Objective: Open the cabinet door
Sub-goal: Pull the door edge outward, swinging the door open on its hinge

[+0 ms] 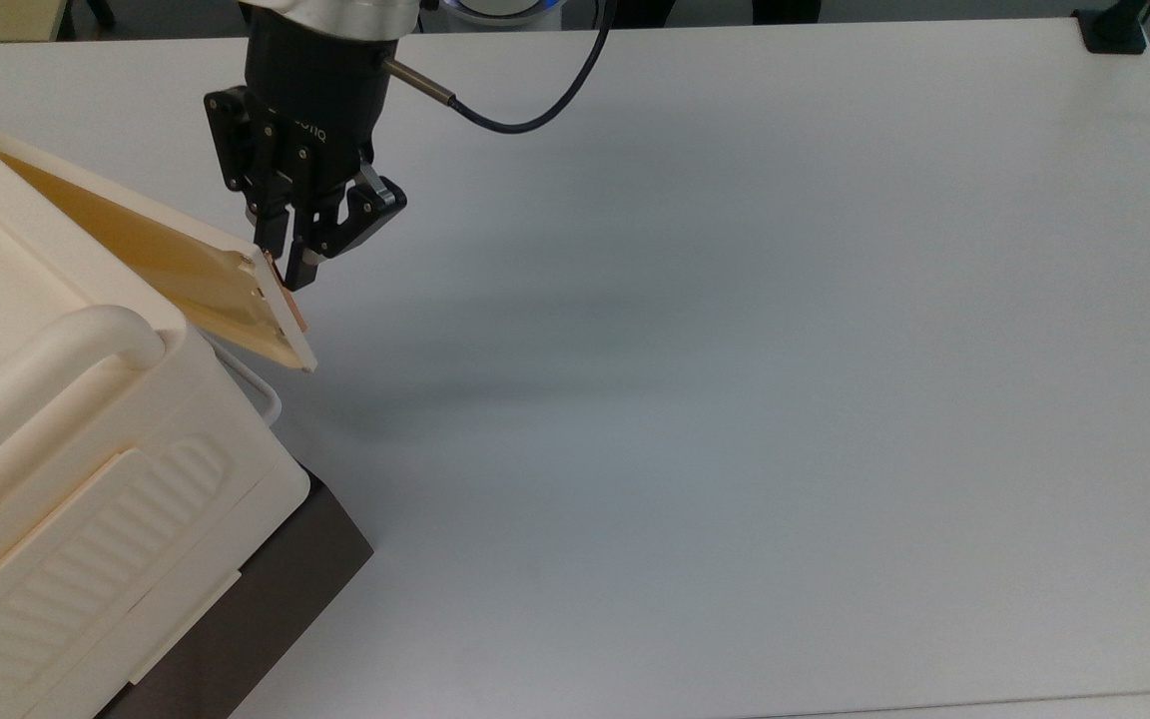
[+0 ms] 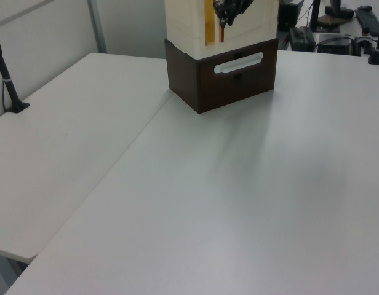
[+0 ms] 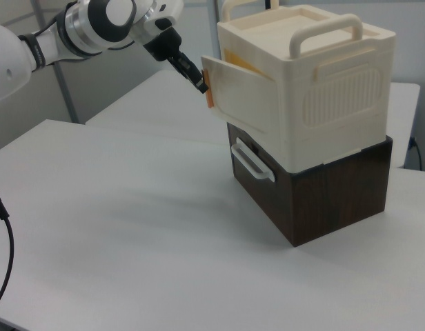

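- The top view looks down on the cabinet (image 1: 86, 449) at its 8 o'clock corner and shows the yellowish inner face of the cabinet door (image 1: 166, 275), swung partly out from the cream body.
- The right view shows the door's outer face (image 3: 243, 93) standing ajar, hinged toward the handle side, with its free edge pointing to 9 o'clock.
- The right view also takes in the thick bar handle (image 3: 326, 31) on top, the ribbed panel (image 3: 343, 93) and the dark brown base (image 3: 323, 200) with a white drawer pull (image 3: 250, 162).
- The left view shows the cabinet at 12 o'clock, the door there a broad cream panel with an orange handle (image 2: 210, 21).
- The gripper (image 1: 286, 268) has its fingers pinched together on the door's free edge, near the upper corner.
- A dark cable (image 1: 535, 105) loops from the wrist toward 2 o'clock in the top view.
- The white table (image 1: 735, 399) spreads bare around the cabinet; a black clamp (image 1: 1114, 30) sits at its 1 o'clock corner.
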